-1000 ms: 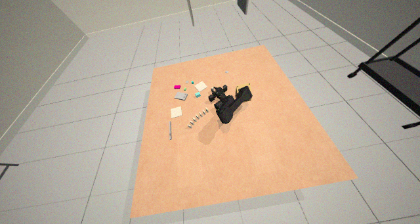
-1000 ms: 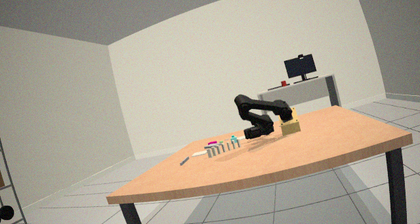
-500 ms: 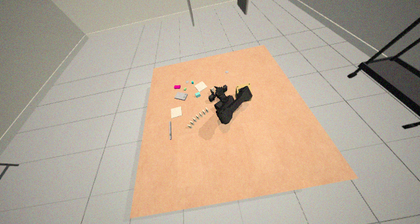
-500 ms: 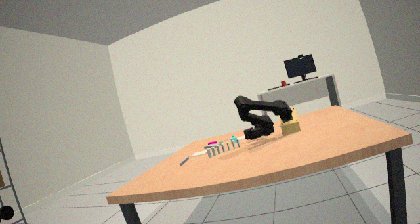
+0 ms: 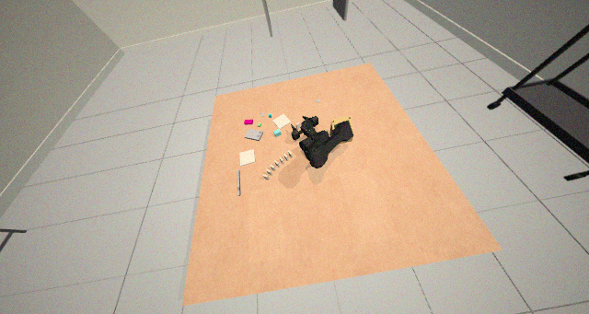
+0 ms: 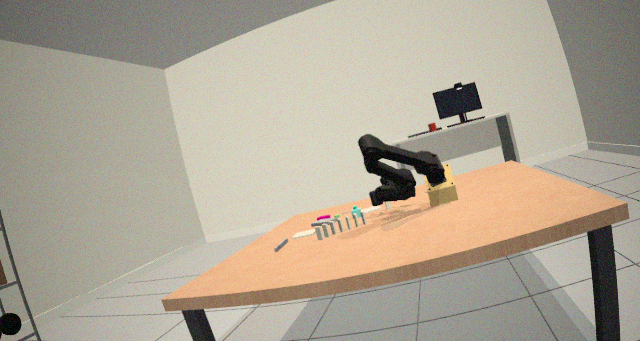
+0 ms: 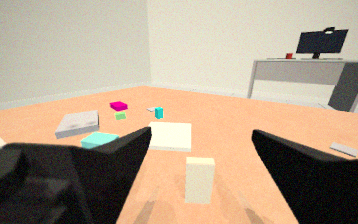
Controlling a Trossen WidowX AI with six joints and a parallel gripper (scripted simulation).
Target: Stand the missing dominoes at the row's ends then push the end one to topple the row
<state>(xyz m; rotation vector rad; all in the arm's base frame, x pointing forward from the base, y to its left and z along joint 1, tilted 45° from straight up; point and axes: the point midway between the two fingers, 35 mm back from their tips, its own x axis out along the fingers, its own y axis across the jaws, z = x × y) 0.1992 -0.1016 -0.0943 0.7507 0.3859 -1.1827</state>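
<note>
My gripper is open, low over the table, its two black fingers wide apart. A cream domino stands upright on the table between the fingers, with a gap on both sides; it also shows in the exterior view. Several pale dominoes stand in a slightly curved row; one of them is the far-end domino, and the row's other end domino is nearer the arm. The standing domino between my fingers is apart from this row. The row is not visible in the wrist view.
A teal block and a cream pad lie near the gripper. Beyond are a grey box, a magenta block and a green piece. A second pad and a grey bar lie beside the row.
</note>
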